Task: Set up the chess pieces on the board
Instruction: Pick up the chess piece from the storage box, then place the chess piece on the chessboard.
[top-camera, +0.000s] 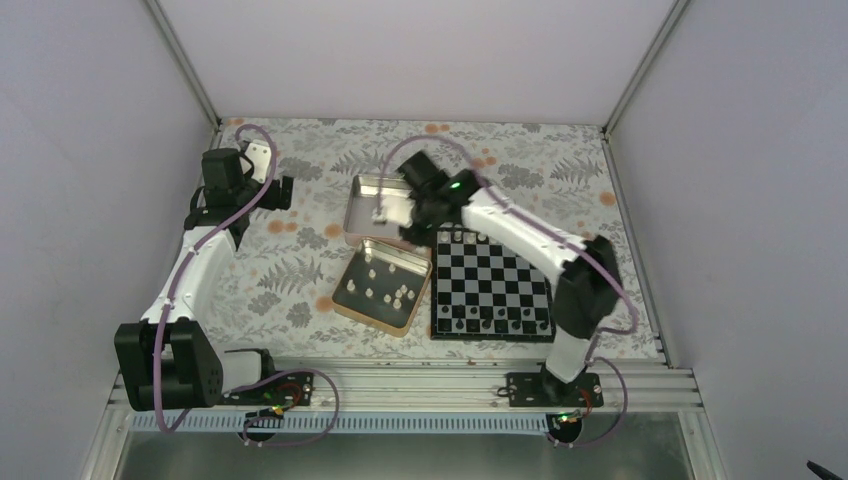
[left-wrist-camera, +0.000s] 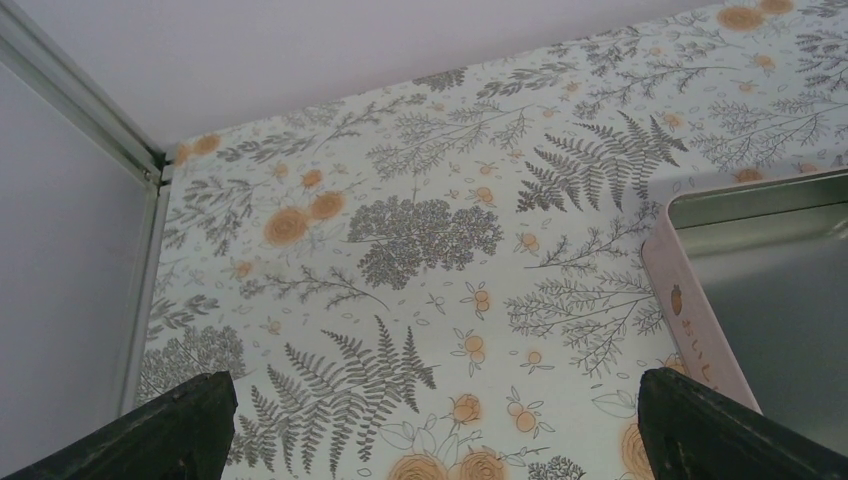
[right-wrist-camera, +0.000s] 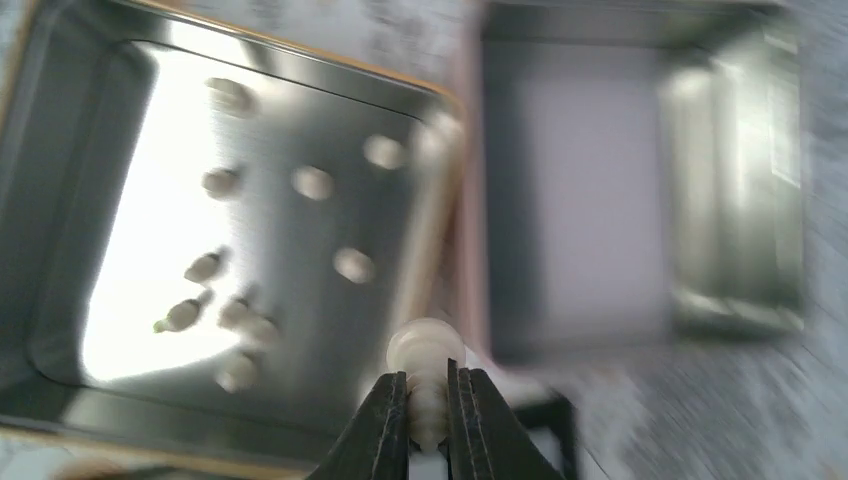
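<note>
The black-and-silver board (top-camera: 490, 282) lies right of centre. My right gripper (top-camera: 415, 232) hovers off its far left corner, above the tins. In the right wrist view that gripper (right-wrist-camera: 428, 378) is shut on a cream-white chess piece (right-wrist-camera: 427, 350), whose round base sticks out past the fingertips. Several more cream pieces (top-camera: 385, 292) lie loose in the near tin (top-camera: 343, 300); in the blurred right wrist view these pieces (right-wrist-camera: 313, 182) are only pale blobs. My left gripper (top-camera: 285, 192) is at the far left, and the wrist view shows it (left-wrist-camera: 435, 400) open over bare cloth.
A second tin (top-camera: 362, 212) stands behind the first and shows in the wrist views (right-wrist-camera: 590, 200) (left-wrist-camera: 760, 290). Tiny dark pieces (top-camera: 495, 325) line the board's near rows. A floral cloth (top-camera: 290, 270) covers the table, with white walls on three sides.
</note>
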